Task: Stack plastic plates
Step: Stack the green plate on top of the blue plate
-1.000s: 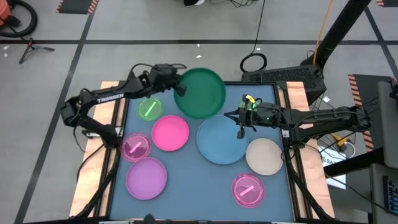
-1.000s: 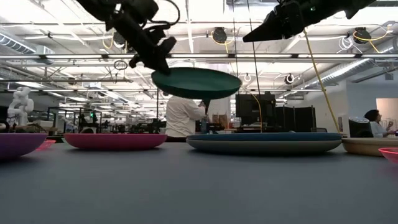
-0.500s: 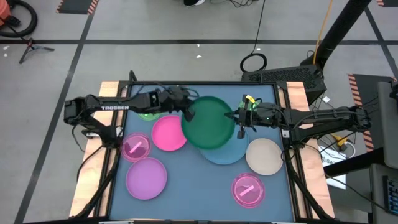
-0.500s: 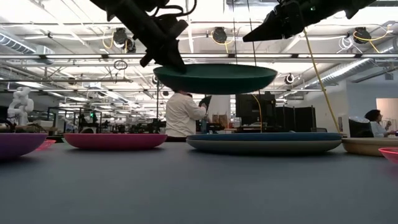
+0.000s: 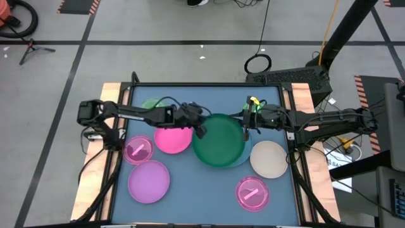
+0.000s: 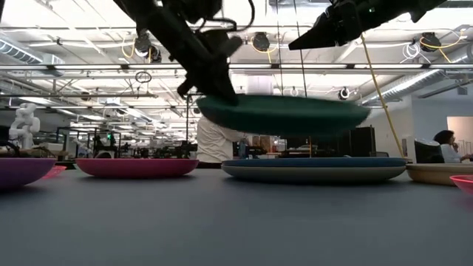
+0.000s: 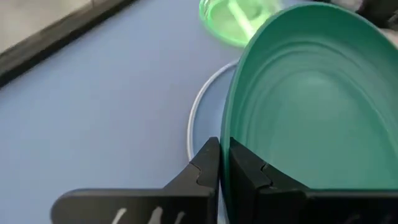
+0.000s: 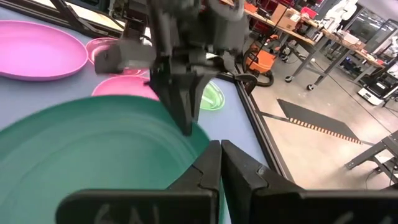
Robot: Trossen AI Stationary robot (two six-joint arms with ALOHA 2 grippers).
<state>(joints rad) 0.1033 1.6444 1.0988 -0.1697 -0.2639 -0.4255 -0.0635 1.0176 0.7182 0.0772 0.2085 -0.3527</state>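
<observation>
High: left claw (image 5: 201, 128) clamped on green plate (image 5: 219, 140) rim, plate over blue plate (image 5: 245, 158). Right claw (image 5: 245, 128) together, just beyond far rim.
Low: green plate (image 6: 284, 116) clear above blue plate (image 6: 314, 170).
Left wrist: fingers (image 7: 208, 163) pinching rim.

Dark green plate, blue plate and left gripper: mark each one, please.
dark green plate (image 5: 220, 140), high view, middle of its bowl.
blue plate (image 6: 314, 171), low view, its side wall.
left gripper (image 5: 201, 130), high view, fingertips pinching the dark green plate's rim.
</observation>
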